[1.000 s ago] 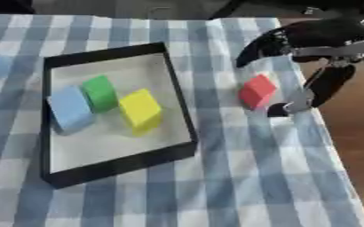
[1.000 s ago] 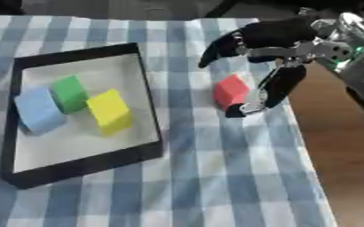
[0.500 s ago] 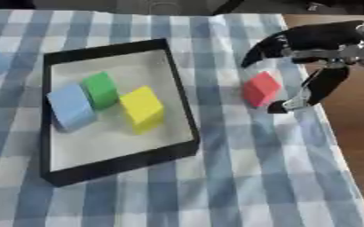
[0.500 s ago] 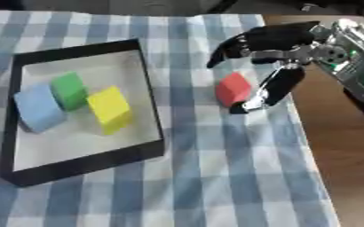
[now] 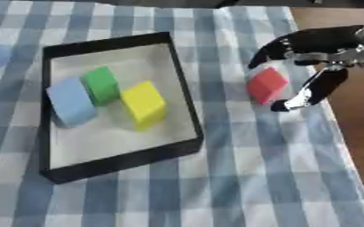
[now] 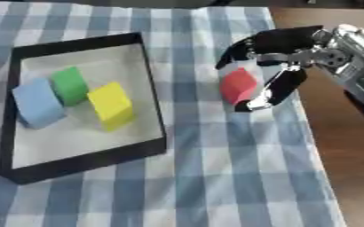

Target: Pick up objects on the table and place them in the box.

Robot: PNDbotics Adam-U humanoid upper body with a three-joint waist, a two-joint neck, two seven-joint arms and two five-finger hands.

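Now at the frame's right, the right hand (image 6: pixel 282 60) cups the red block (image 6: pixel 238 86).
Fingers and thumb curl around it without clearly touching; left hand unseen.

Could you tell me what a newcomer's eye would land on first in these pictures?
Probably the right hand, arched over the red block on the checked cloth, right of the box. Next, the black-rimmed box at left, holding a blue block, a green block and a yellow block.

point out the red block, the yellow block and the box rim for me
red block (image 5: pixel 266 85), left eye view, on its front face.
yellow block (image 5: pixel 144 103), left eye view, on its upper face.
box (image 5: pixel 115 41), left eye view, on the far black rim.
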